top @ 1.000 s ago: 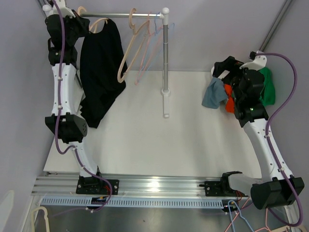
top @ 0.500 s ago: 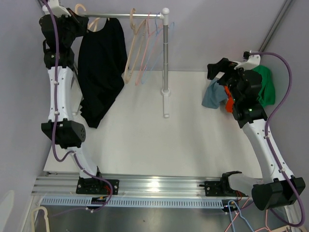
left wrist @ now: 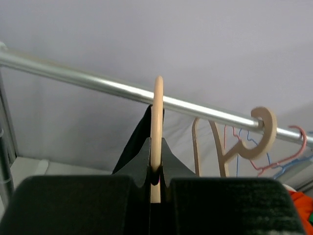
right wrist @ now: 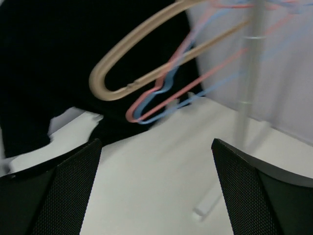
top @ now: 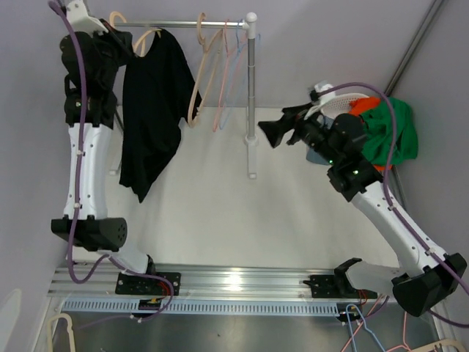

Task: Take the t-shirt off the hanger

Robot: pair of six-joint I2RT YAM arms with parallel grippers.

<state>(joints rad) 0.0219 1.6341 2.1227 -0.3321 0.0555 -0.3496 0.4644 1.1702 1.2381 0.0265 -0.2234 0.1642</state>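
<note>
A black t-shirt (top: 154,103) hangs on a beige wooden hanger (top: 149,34) at the left end of the rack rail (top: 183,23). My left gripper (top: 123,40) is high up by the rail, shut on the hanger's hook. In the left wrist view the hook (left wrist: 157,107) rises from between the closed fingertips of the left gripper (left wrist: 156,171) up to the rail, with black t-shirt fabric (left wrist: 137,142) just behind. My right gripper (top: 272,132) hovers open and holds nothing, right of the rack pole (top: 251,81). Seen from the right wrist, the right gripper (right wrist: 156,161) faces the t-shirt (right wrist: 49,58).
Empty beige, pink and blue hangers (top: 216,66) hang on the rail between the t-shirt and the pole. A white basket with green, orange and blue clothes (top: 385,125) sits at the back right. The white table (top: 220,213) lies below.
My right arm has swung left from the clothes pile toward the rack, gripper still open. The left arm has risen a little with the hanger; the empty hangers have swung.
</note>
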